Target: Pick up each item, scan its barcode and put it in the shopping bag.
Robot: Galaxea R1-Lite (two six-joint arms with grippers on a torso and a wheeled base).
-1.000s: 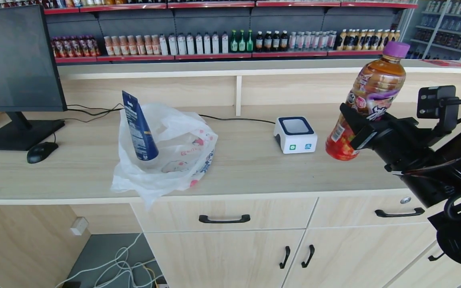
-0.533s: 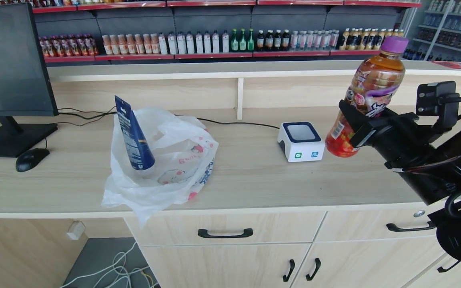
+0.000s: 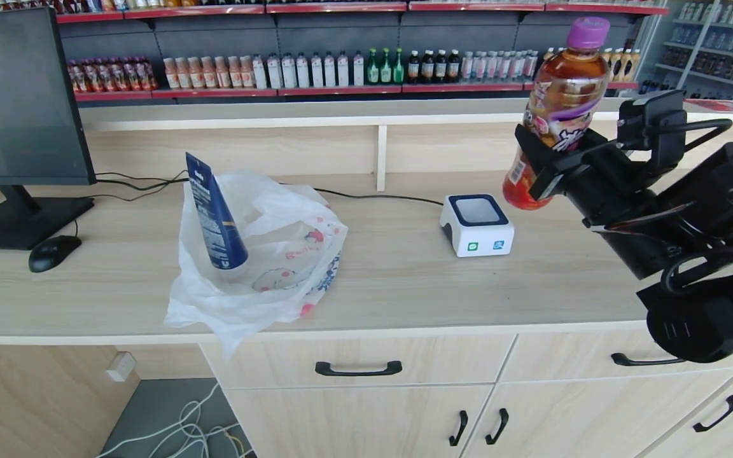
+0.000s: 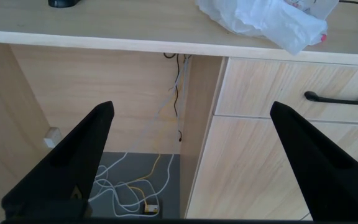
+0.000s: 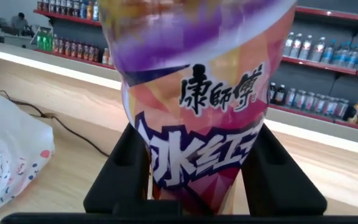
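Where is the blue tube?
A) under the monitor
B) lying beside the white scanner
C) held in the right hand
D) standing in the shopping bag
D: the blue tube stands tilted inside the open shopping bag.

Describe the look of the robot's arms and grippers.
The right arm is glossy black with bulky rounded joints, a looped black cable and a boxy black camera on a bracket above the wrist. The right gripper has flat black fingers. The left gripper has two black wedge-shaped fingers tapering to their tips.
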